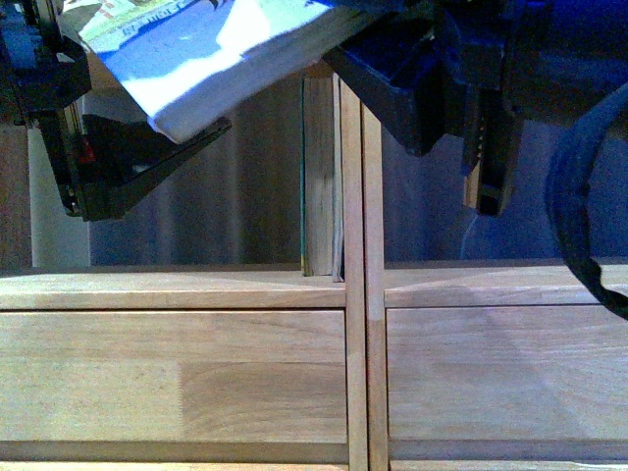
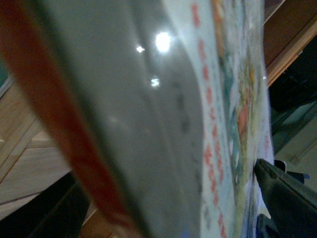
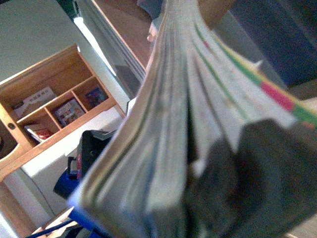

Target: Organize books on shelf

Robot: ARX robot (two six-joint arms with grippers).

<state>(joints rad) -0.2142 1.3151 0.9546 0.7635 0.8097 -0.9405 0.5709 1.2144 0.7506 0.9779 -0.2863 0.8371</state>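
Tilted paperback [image 1: 226, 59] seemingly clamped in the jaws of the right gripper [image 1: 432, 118], while whether the left gripper [image 1: 137, 147] has closed its jaws is unclear; best swung upright, then slid beside the standing book [image 1: 319, 177] at the shelf post [image 1: 353, 294].

Paperback [image 2: 148, 124]: filled the view, glossy, red spine along one edge.
Fingers [image 2: 287, 194]: one dark tip touched its cover.
Shelf [image 2: 34, 163]: light wood behind.

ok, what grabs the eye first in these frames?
A tilted paperback fills the top of the front view, held between the left gripper and right gripper. Below it, a teal-edged book stands upright against the twin centre posts of the shelf, above plain drawer fronts.
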